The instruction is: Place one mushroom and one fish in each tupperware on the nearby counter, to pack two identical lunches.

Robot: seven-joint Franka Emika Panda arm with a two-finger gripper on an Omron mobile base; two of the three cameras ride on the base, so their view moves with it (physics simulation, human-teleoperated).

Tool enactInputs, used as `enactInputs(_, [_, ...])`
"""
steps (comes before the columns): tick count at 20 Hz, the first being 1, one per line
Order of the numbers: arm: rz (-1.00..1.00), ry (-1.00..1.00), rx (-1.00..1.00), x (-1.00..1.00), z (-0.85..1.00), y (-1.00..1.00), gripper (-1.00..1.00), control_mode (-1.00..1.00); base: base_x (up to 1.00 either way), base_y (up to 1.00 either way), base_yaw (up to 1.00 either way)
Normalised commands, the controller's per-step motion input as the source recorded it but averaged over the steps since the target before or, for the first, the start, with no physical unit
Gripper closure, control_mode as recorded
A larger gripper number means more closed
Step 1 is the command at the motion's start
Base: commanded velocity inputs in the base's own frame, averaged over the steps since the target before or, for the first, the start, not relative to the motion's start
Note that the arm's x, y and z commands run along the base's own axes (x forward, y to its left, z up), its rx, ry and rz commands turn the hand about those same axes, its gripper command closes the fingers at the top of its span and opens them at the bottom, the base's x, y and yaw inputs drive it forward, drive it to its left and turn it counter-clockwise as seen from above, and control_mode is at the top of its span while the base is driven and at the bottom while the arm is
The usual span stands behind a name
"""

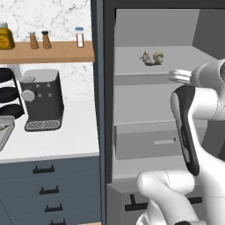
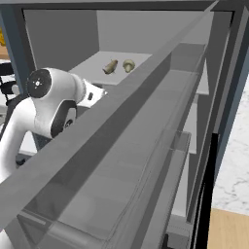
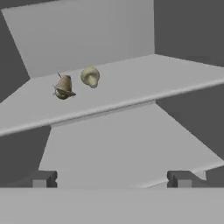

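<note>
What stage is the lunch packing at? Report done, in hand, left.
Done: one tupperware at the counter's left edge appears to hold something; its contents can't be made out. In hand: nothing; the open gripper faces the fridge shelf. Left: the fish and mushroom there still need packing.

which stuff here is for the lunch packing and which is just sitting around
For the job:
- fish on the fridge shelf
- mushroom beside it
- tupperware at the left edge of the counter
- gripper, jaws open, empty

Just lying about:
- coffee machine
- black rack
- jar, shakers and bottle on the wall shelf
</note>
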Motion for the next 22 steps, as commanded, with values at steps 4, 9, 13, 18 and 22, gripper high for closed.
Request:
enactInputs(4, [0.03, 0.07, -0.07, 0.07, 0.31, -0.11, -1.0, -1.0, 0.0, 0.0, 0.0])
enactInputs(9, [0.39, -0.03, 0.14, 0.43, 0.01, 0.04, -1.0, -1.0, 0.0, 0.0, 0.0])
enactInputs(13, [0.2, 0.01, 0.01, 0.86, 0.0, 0.61, -1.0, -1.0, 0.0, 0.0, 0.0])
enactInputs(18, [0.01, 0.02, -0.05, 0.95, 0.0, 0.59, -1.0, -1.0, 0.0, 0.0, 0.0])
enactInputs(22, [-0.03, 0.0, -0.03, 1.0, -0.01, 0.09, -1.0, -1.0, 0.0, 0.0, 0.0])
